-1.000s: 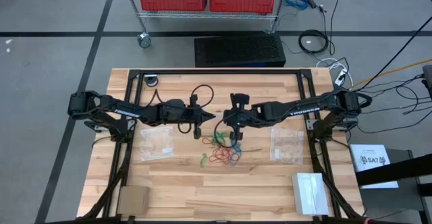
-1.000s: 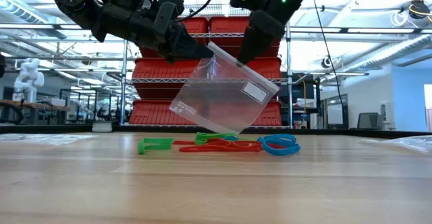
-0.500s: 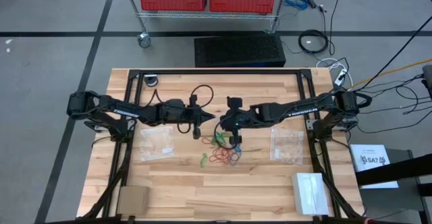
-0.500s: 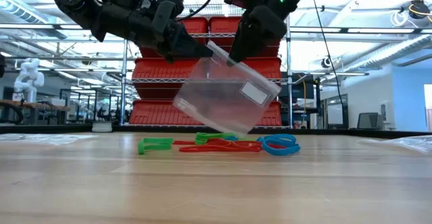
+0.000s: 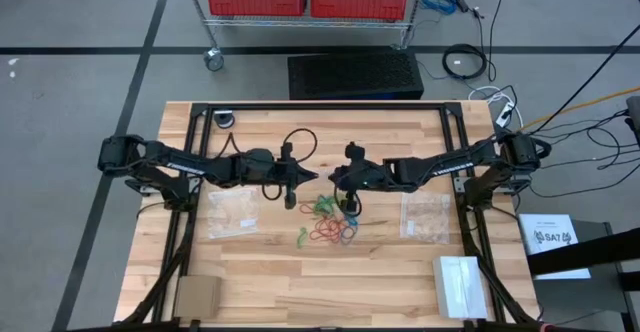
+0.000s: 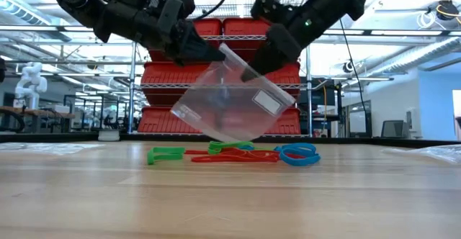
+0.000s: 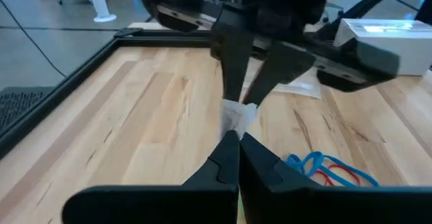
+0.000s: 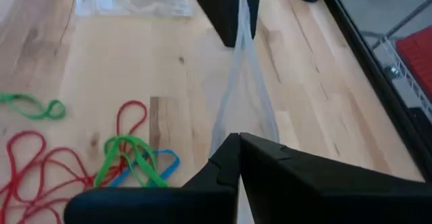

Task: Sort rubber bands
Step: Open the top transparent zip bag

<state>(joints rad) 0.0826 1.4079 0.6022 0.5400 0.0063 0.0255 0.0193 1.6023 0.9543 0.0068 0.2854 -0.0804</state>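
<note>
A clear zip bag (image 6: pixel 227 102) with a white label hangs over the table's middle, held between both grippers. My left gripper (image 6: pixel 216 54) is shut on its upper left end, and my right gripper (image 6: pixel 250 71) is shut on the mouth edge a little to the right. From above, the left gripper (image 5: pixel 300 185) and right gripper (image 5: pixel 340 184) nearly meet. Beneath the bag, the rubber bands (image 5: pixel 330 224) lie loose on the wood: green (image 6: pixel 166 154), red (image 6: pixel 234 157) and blue (image 6: pixel 299 154). My left gripper pinches the bag's mouth edge (image 7: pixel 236 118) between its two fingers, slanting down from the table's left. The bag hangs below, tilted and clear of the table. My right gripper pinches the same mouth edge (image 8: pixel 237 126) a short way along, slanting down from the table's right. Between the two grippers the film (image 8: pixel 244 82) runs as a narrow strip.
Two more clear zip bags lie flat on the wood, one left (image 5: pixel 232 212) and one right (image 5: pixel 425 215). A white box (image 5: pixel 458 284) and a tan box (image 5: pixel 197 294) sit near the near edge. A black cable (image 5: pixel 300 138) loops toward the far side.
My right gripper has tipped from a steep downward stance to a flatter slant from the table's right, staying shut on the bag. The bag's mouth bulged briefly and its lower corner has swung a little toward the table's left. The left gripper has held still.
</note>
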